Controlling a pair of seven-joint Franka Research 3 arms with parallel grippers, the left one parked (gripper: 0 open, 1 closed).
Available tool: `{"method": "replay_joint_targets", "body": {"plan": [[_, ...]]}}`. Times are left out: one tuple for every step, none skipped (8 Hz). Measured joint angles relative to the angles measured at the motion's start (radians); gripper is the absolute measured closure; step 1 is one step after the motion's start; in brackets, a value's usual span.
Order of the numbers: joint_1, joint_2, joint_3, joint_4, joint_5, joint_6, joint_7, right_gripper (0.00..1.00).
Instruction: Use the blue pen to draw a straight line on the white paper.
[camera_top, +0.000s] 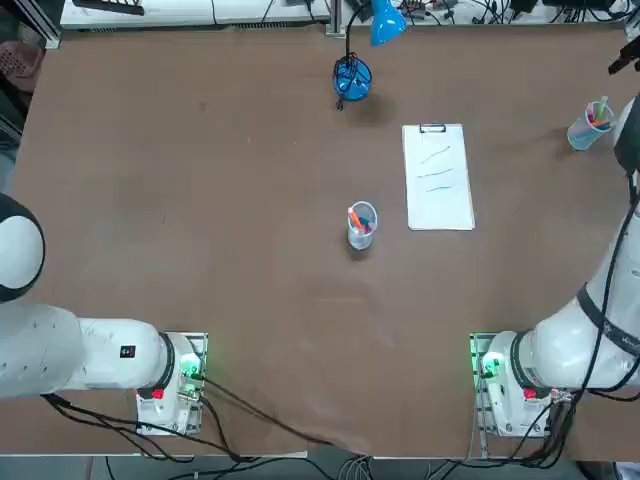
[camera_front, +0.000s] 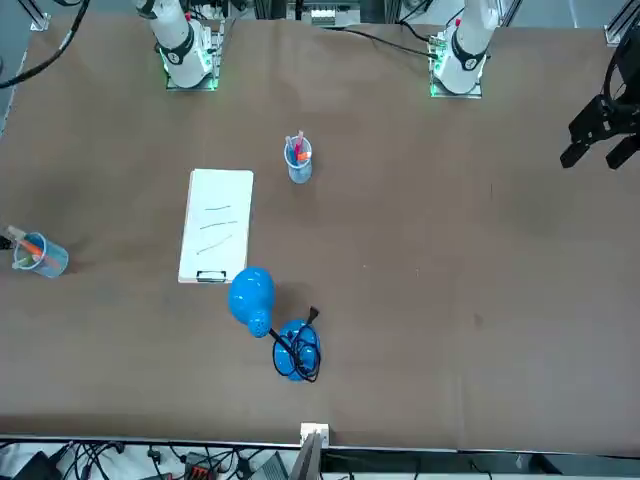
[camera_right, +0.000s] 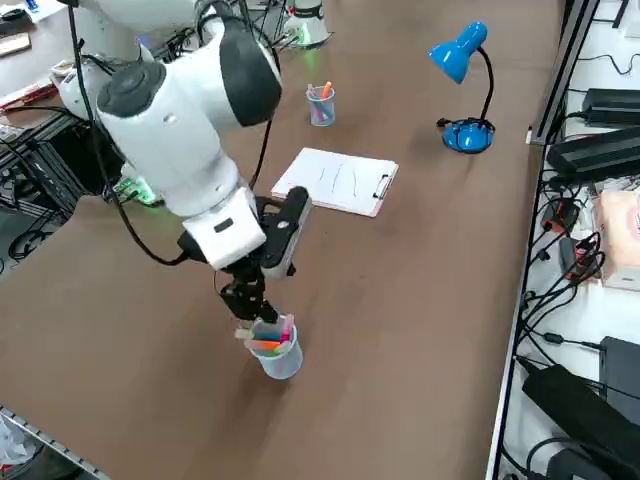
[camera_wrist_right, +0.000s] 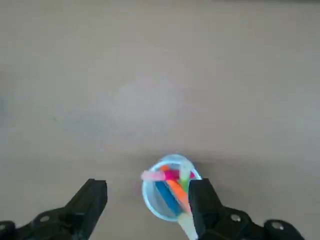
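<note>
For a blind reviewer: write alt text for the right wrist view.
The right gripper, fingers open and empty, hangs over a clear cup on the brown table. The cup holds a blue pen with orange, pink and green ones. One finger overlaps the cup's rim; the other stands clear of it.

The white paper (camera_top: 438, 178) lay toward the desk's (camera_top: 200, 200) far right, clip at its far edge. A cup of pens (camera_top: 361, 225) stood just beside its left edge.

Brown table (camera_top: 200, 200); white paper (camera_top: 438, 180); lamp (camera_top: 352, 78)
</note>
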Motion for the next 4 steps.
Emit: {"method": "replay_joint_targets", "body": {"plan": [[0.006, -0.006, -0.001, 0.055, -0.015, -0.07, 0.074, 0.0], [0.019, -0.013, -0.001, 0.125, -0.058, -0.149, 0.16, 0.0], [0.054, -0.032, 0.0, 0.181, -0.115, -0.206, 0.242, 0.0], [0.109, -0.065, 0.0, 0.211, -0.175, -0.23, 0.314, 0.0]]}}
